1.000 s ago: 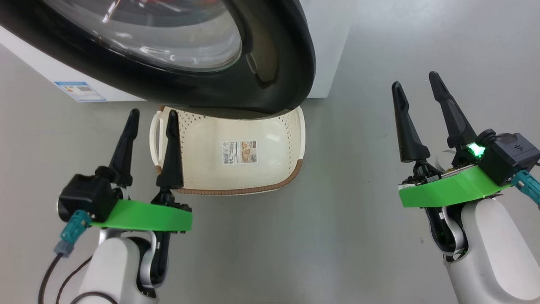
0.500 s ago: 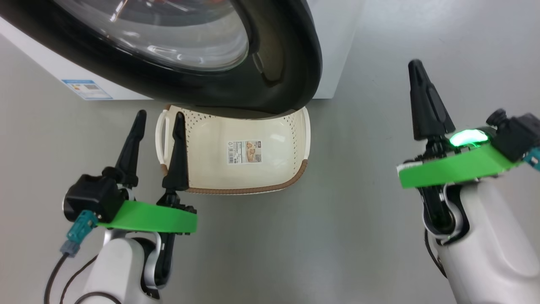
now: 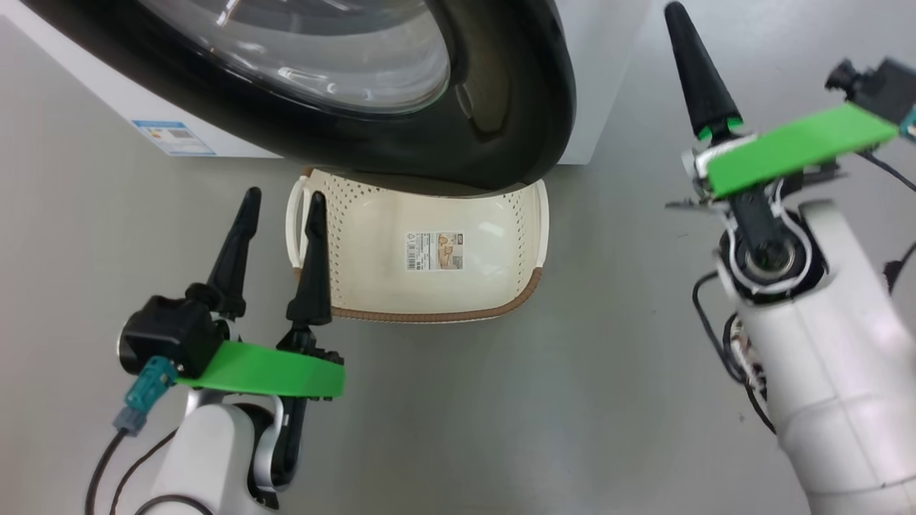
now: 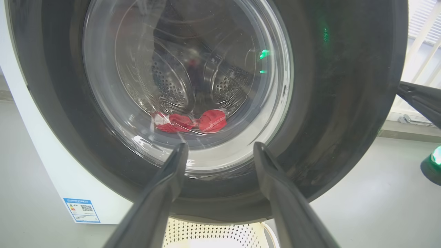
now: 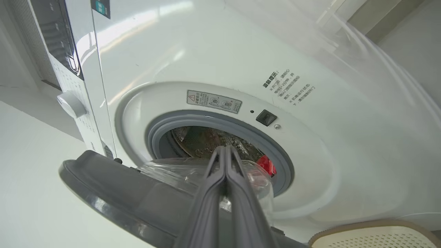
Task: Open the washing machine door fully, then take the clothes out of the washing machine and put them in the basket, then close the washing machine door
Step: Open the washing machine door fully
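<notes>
On the grey floor (image 3: 572, 400) before the white washing machine (image 3: 608, 64), seen from the head: the washing machine door (image 3: 343, 79), black-rimmed with a bulging glass centre, stands swung out above the far end of the cream basket (image 3: 494, 265), which bears a sticker (image 3: 434, 250) inside. A blue label (image 3: 173, 137) marks the machine's front low at the left. The left fingers (image 3: 232, 250) are spread apart and hold nothing, just beside the basket's left handle (image 3: 290, 222). The right fingers (image 3: 700, 79) are clenched into a single dark spike around nothing, raised to the right of the door and apart from it.

From the left wrist: the spread fingers frame the door's glass, and through it the red clothes (image 4: 193, 122) lie at the bottom of the perforated drum (image 4: 172, 89). A strip of the basket shows under the door, and the other arm's dark finger reaches in at the right edge.

From the right wrist: the clenched fingers point at the door, seen edge-on with its glass bowl. Behind it the grey gasket (image 5: 162, 127) rings the machine's uncovered mouth, with a patch of red cloth inside. The basket's brown-rimmed corner sits at the lower right.
</notes>
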### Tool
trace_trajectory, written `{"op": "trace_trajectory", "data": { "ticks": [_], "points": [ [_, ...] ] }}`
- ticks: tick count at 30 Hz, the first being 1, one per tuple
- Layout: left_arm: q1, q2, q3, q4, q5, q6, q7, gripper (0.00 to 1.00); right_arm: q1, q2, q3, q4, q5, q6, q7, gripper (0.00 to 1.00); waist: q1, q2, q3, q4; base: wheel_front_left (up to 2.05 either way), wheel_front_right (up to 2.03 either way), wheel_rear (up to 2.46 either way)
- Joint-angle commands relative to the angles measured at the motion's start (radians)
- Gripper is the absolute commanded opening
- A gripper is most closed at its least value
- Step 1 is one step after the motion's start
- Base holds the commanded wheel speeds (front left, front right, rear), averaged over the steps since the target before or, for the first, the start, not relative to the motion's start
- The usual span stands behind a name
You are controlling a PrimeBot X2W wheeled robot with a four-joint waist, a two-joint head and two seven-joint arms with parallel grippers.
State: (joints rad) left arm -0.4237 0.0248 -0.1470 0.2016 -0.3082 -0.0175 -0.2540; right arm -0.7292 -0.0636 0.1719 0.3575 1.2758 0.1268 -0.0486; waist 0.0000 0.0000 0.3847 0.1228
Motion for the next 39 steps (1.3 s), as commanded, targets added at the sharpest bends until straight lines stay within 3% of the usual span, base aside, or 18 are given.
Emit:
{"op": "trace_trajectory", "data": {
  "ticks": [1, 11, 16, 21, 27, 39],
  "points": [
    [0.004, 0.025, 0.024, -0.029, -0.002, 0.005, -0.008, 1.0, -0.032, 0.013, 0.008, -0.012, 0.047, 0.004, 0.03, 0.0, 0.0, 0.0, 0.006, 0.006, 0.0, 0.0, 0.0],
    [-0.003, 0.025, 0.013, -0.032, -0.004, 0.008, -0.008, 1.0, -0.198, 0.012, -0.065, 0.163, 0.382, 0.004, 0.327, 0.0, 0.0, 0.0, 0.027, 0.025, 0.0, 0.0, 0.0],
    [-0.009, 0.025, 0.013, -0.033, -0.001, 0.009, -0.008, 1.0, -0.273, 0.01, -0.059, 0.273, 0.484, 0.004, 0.509, 0.0, 0.0, 0.0, 0.038, 0.026, 0.0, 0.0, 0.0],
    [-0.016, 0.025, 0.01, -0.033, 0.0, 0.008, -0.008, 1.0, -0.336, 0.008, -0.053, 0.363, 0.536, 0.004, 0.617, 0.0, 0.0, 0.0, 0.049, 0.026, 0.0, 0.0, 0.0],
    [-0.03, 0.025, 0.002, -0.03, -0.007, 0.007, -0.008, 1.0, -0.39, 0.002, -0.043, 0.439, 0.539, 0.004, 0.663, 0.0, 0.0, 0.0, 0.063, 0.031, 0.0, 0.0, 0.0],
    [-0.036, 0.025, 0.01, -0.026, -0.005, 0.006, -0.008, 1.0, -0.39, 0.009, -0.014, 0.422, 0.55, 0.004, 0.747, 0.0, 0.0, 0.0, 0.071, 0.029, 0.0, 0.0, 0.0]
  ]
}}
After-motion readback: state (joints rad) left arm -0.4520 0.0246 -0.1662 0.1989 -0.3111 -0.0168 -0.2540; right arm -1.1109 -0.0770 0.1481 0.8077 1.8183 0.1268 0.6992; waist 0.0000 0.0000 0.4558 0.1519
